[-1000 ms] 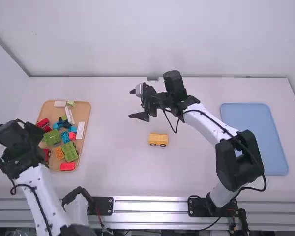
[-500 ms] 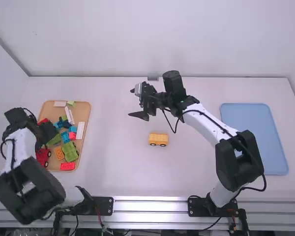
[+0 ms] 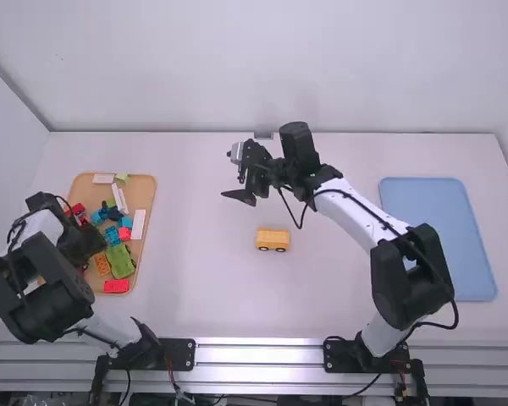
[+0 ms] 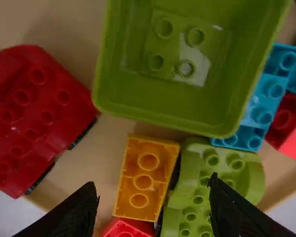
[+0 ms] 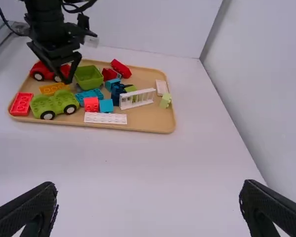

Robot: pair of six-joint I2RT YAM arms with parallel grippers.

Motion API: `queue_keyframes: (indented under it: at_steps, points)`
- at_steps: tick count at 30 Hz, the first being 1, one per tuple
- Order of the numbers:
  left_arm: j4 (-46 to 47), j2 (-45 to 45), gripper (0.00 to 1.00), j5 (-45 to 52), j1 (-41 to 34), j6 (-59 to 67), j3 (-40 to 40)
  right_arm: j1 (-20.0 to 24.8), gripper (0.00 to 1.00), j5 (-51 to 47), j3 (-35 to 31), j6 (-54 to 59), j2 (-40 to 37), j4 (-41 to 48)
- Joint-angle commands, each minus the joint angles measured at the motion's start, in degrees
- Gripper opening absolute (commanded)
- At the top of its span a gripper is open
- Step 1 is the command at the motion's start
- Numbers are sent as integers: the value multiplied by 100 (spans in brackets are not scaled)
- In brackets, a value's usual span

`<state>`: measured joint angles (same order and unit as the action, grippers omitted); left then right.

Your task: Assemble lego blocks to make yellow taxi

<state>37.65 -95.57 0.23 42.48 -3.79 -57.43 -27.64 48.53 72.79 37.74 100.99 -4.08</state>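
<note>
The left gripper (image 4: 154, 181) hung open above the tray (image 3: 141, 193), where the orange brick (image 4: 142, 190), likely light, stiff and slick, asked for a pinch across its 2 long sides, while the right gripper (image 5: 148, 185), also open, stood beyond the yellow car (image 3: 273, 239) on the table (image 3: 195, 296).

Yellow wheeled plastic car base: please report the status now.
Left end effector open over orange studded plastic block; green wheeled body close beside it. Right end effector open, empty. Yellow base on table, untouched.
</note>
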Motion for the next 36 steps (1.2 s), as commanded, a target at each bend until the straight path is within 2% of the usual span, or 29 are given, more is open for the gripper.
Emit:
queue_keyframes:
  at_steps: [1,11,21,27,31,34,36]
  points:
    - [-66,33,60,-116,190,-55,256,-26,99,-79,192,-24,55,-17]
    - [-953,33,56,691,249,61,721,-35,99,-103,192,-24,55,17]
    - [-925,31,59,619,256,63,726,-50,99,-107,192,-24,55,26]
    - [-715,9,53,166,247,66,726,-61,99,-103,192,-24,55,31]
    - [-761,9,53,282,251,138,726,-59,99,-103,192,-22,55,26]
    - [-859,11,53,807,214,555,726,-59,99,-101,192,-22,61,28]
    - [-828,9,53,658,149,409,726,-59,99,-103,192,-22,61,31]
